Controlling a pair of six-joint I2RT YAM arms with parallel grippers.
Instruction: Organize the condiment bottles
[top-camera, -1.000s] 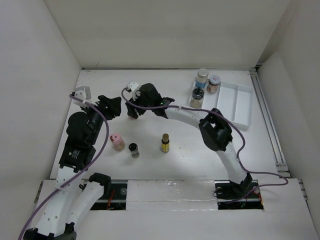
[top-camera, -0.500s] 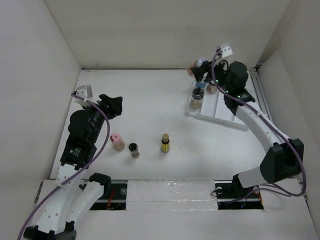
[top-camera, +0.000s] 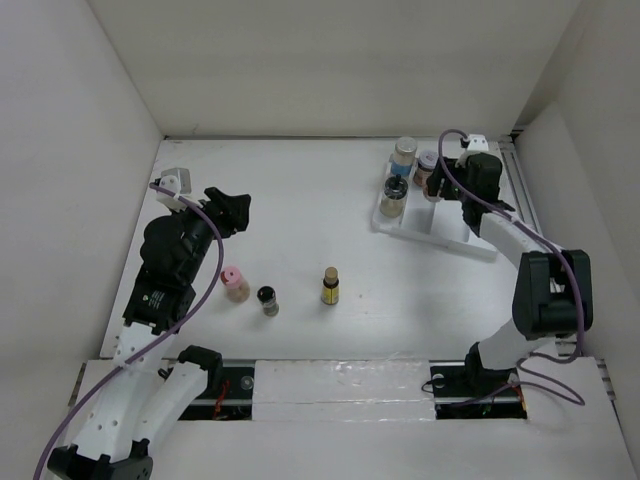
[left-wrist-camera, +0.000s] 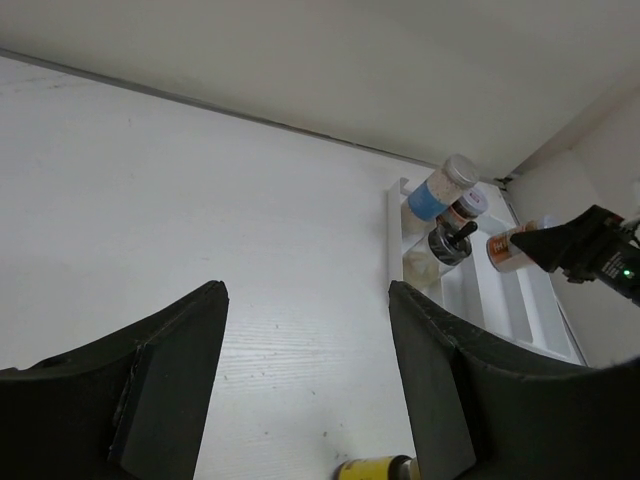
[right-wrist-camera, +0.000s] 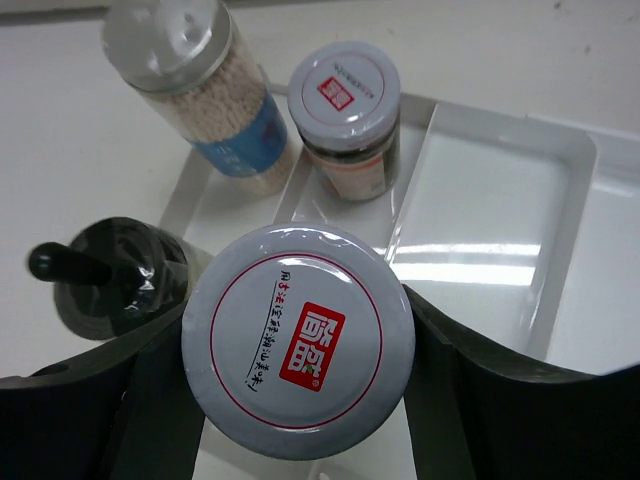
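Scanning from the left, the worry grows the further right you go. The left gripper (left-wrist-camera: 307, 300) hangs with its jaws wide and nothing between them, so not much can go wrong there. Still, the pink-capped jar (top-camera: 234, 283), the black-capped jar (top-camera: 267, 299) and the yellow bottle (top-camera: 330, 285) stand upright and loose on the counter (top-camera: 300, 180), and I'd guess a clumsy approach tips one over. The real risk is at the white tray (right-wrist-camera: 480, 200). The right gripper (top-camera: 440, 184) has its jaws clamped on the held jar (right-wrist-camera: 298, 355), red-and-white cap up, over the tray. It's close to the dark grinder jar (right-wrist-camera: 110, 290), the blue-labelled jar (right-wrist-camera: 200, 90) and a second red-and-white-capped jar (right-wrist-camera: 345, 115). Come down a bit off and it could catch a divider wall or bump a neighbour; I can't tell which compartment it's over. Position-wise, the three loose ones sit closer to the arm bases than the left jaws, none between them, and the held jar sits squarely between the right jaws.
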